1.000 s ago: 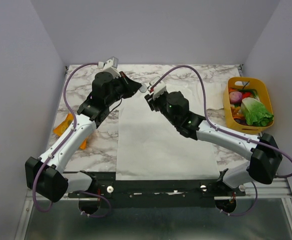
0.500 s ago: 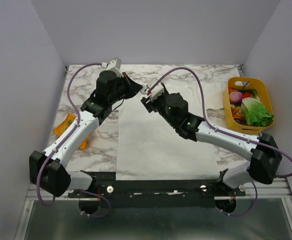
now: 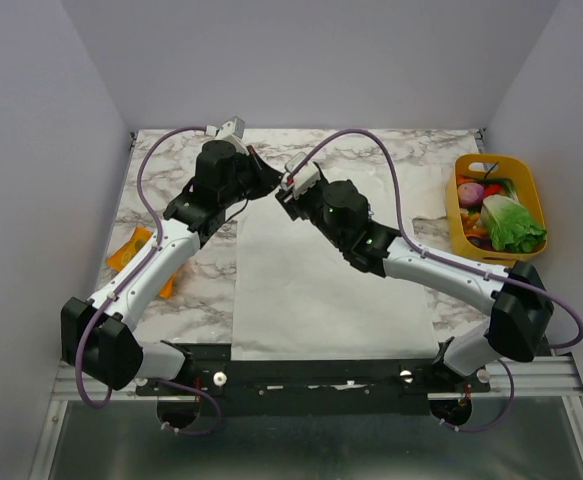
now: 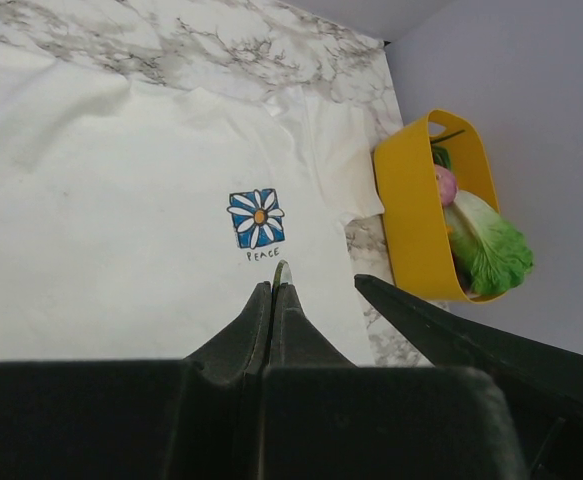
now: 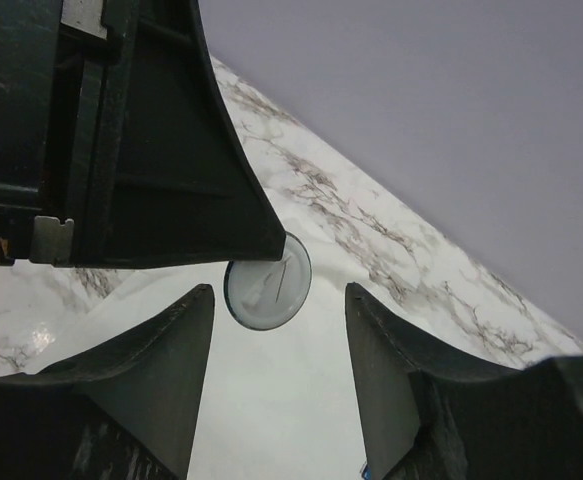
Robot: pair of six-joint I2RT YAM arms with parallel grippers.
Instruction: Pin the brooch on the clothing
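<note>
Both arms have closed in since a second ago. The gap that stood between them over the white T-shirt [image 4: 101, 190] is gone, and the right fingers [image 5: 166, 365] now flank the tip of the left fingers [image 4: 249, 328]. We see the left fingers pressed together, pinching the round brooch [image 5: 268, 281] by its rim. The disc juts past their tips with its pin side turned to the right wrist camera. The right fingers are spread, one on each side of the brooch, and as far as we can tell they touch neither it nor the left fingers.

From the left wrist, the brooch shows only as a thin edge just below the blue flower print [image 4: 256, 218], held above the cloth. How high above the print it hangs we cannot tell.

We judge this to be a handover, or a two-handed opening of the pin, and the risk lies there. The left hold is on the rim alone, so a right finger closing off-centre could lever the disc out and drop it onto the T-shirt near the print. Closing on the pin itself could bend it.
</note>
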